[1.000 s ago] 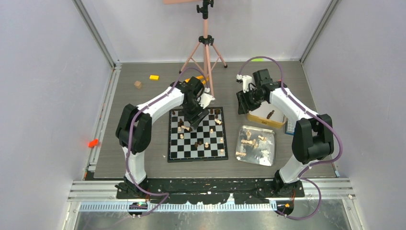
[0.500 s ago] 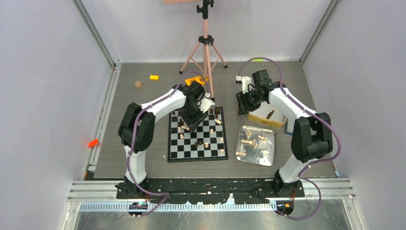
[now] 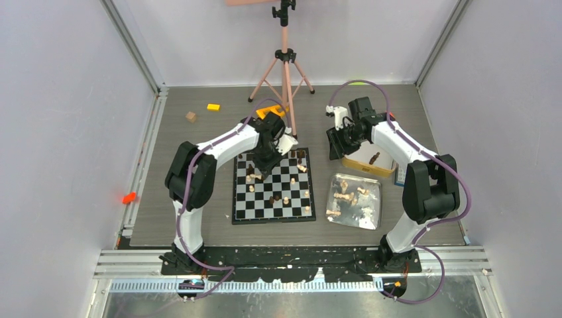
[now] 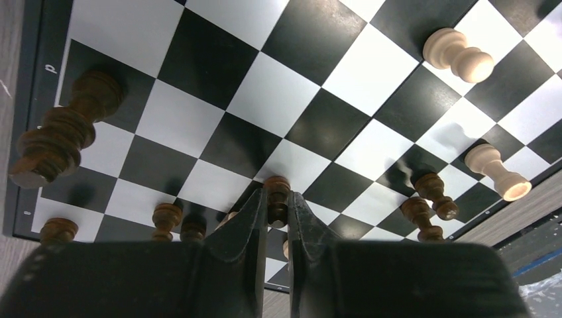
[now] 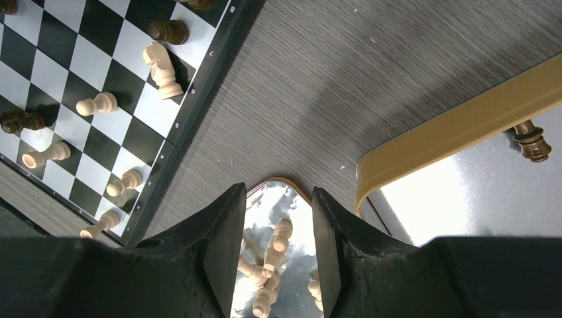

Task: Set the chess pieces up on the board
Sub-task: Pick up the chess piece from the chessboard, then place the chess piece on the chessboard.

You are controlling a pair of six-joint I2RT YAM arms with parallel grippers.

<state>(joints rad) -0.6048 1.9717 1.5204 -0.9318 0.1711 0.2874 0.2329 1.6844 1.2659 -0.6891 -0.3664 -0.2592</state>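
The board lies in the middle of the table with light and dark chess pieces scattered on it. My left gripper hangs low over its far-left part. In the left wrist view that gripper is shut on a small dark brown pawn standing on the board. Other dark pawns stand beside it, and a light piece lies farther off. My right gripper stands open, empty, above the table. Between its fingers I see light pieces in the silver tray.
The silver tray sits right of the board. Behind it is a gold-rimmed tin holding one dark piece. A pink tripod stands at the back, near yellow, wooden and orange blocks.
My left gripper's jaws have closed on the dark pawn, and its wrist has lowered slightly toward the board. The right arm has stayed still.
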